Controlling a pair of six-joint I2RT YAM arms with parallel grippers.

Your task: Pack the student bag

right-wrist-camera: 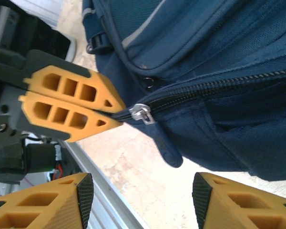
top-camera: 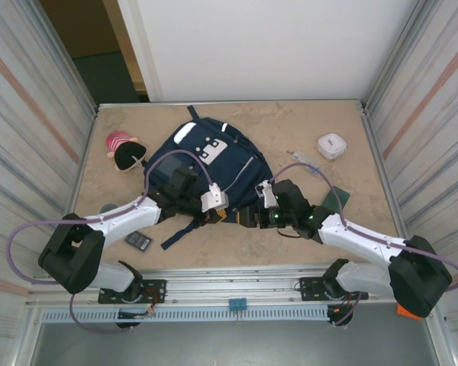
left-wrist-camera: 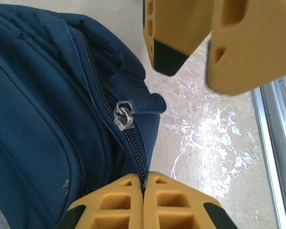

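1. Backpack in navy-blue fabric with white patches [top-camera: 237, 156] lies flat in the middle of the tan stone-patterned table [top-camera: 290, 122].
2. Left gripper [left-wrist-camera: 143, 186] is clamped tight on the backpack's zip edge, just beside the silver metal zip slider [left-wrist-camera: 124, 117].
3. Right gripper [right-wrist-camera: 139, 191] hangs with jaws apart, gripping nothing, near the slider's blue pull tab [right-wrist-camera: 167, 150].
4. Pink-and-black plush toy [top-camera: 122, 150] sits left of the backpack; small white box [top-camera: 332, 145] sits right, well apart.

The left arm [top-camera: 126, 213] and right arm [top-camera: 359, 238] are made of white links joined by black housings, and lilac cables [top-camera: 8, 248] are looped along them. The left hand [left-wrist-camera: 144, 191] and right hand [right-wrist-camera: 138, 191] are fitted with yellow cut-out fingers [left-wrist-camera: 117, 210] tipped with black pads [right-wrist-camera: 85, 193].
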